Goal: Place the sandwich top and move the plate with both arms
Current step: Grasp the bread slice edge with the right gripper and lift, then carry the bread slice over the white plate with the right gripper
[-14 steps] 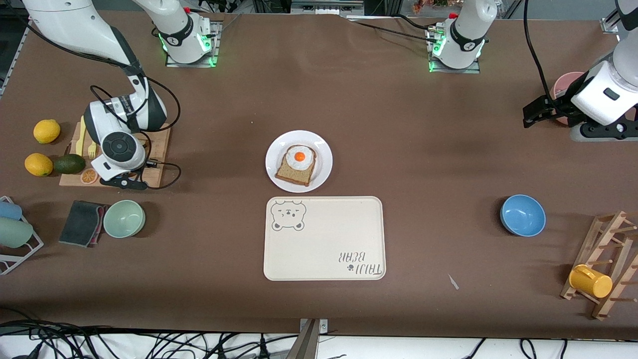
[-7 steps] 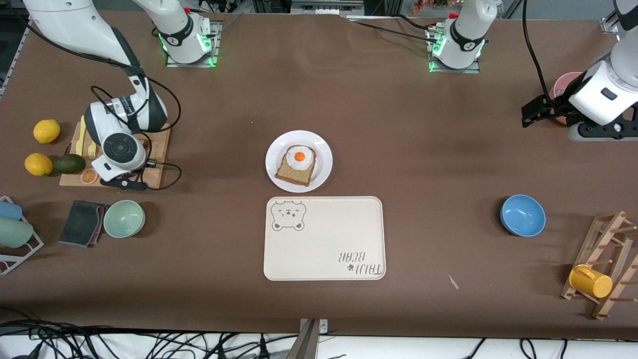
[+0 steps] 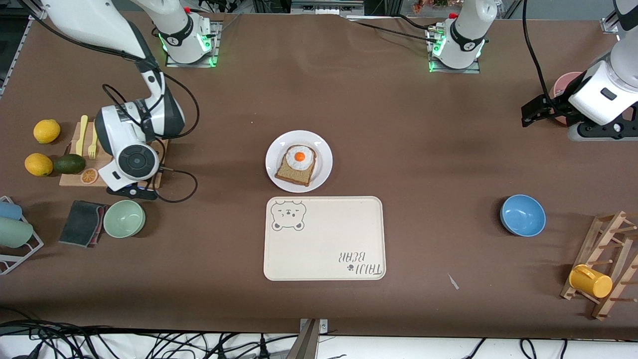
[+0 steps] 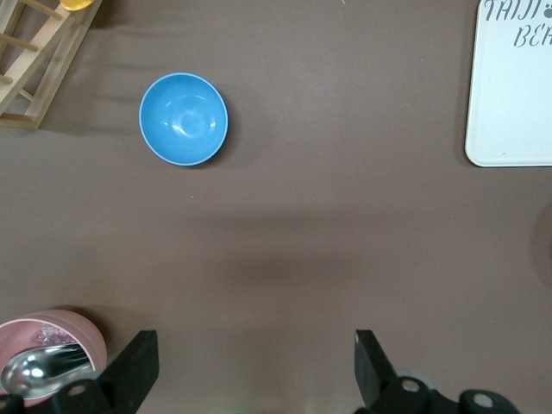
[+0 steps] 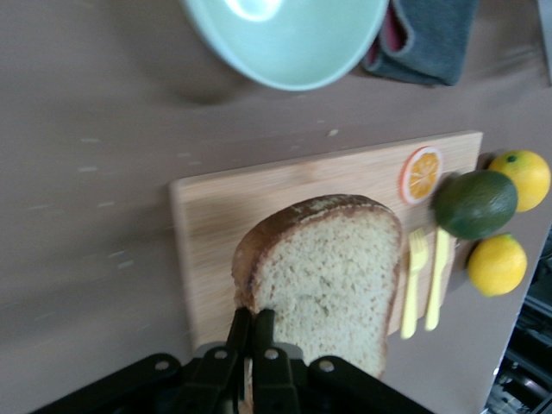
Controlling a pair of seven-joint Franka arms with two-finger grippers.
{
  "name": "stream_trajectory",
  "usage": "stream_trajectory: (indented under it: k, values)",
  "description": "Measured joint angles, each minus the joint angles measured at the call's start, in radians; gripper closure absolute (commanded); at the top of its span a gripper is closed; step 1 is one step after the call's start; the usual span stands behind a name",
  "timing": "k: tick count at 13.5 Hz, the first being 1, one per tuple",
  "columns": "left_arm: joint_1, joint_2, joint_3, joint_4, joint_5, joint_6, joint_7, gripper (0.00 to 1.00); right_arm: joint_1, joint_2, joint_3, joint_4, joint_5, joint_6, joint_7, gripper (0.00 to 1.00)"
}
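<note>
Front view — plate [image 3: 323, 149] holds egg-topped slice [image 3: 297, 164], seemingly nothing else.

The right arm [image 3: 132, 149] has moved. It has gone a little toward the middle of the front view and a bit lower in it. Now more of the yellow fork [image 3: 92, 141] and knife [image 3: 82, 133] shows on the board [image 3: 84, 164]. The right gripper [image 5: 251, 341] has lifted the bread [image 5: 332, 280] up above the board, pinching its edge. The left arm [image 3: 598, 97] stayed where it was.
</note>
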Motion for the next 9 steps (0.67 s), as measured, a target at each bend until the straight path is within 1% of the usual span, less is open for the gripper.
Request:
stream_trajectory:
  k: [5, 7, 9]
  values:
    - [0.000, 0.000, 0.002, 0.000, 0.000, -0.004, 0.000, 0.00, 0.157, 0.049, 0.003, 0.184, 0.277, -0.137, 0.006, 1.00]
    - [0.001, 0.000, 0.003, 0.000, 0.000, -0.005, 0.000, 0.00, 0.217, 0.059, 0.004, 0.218, 0.390, -0.146, 0.046, 1.00]
    - [0.001, 0.000, 0.003, 0.000, 0.000, -0.006, 0.000, 0.00, 0.280, 0.078, 0.006, 0.265, 0.472, -0.143, 0.136, 1.00]
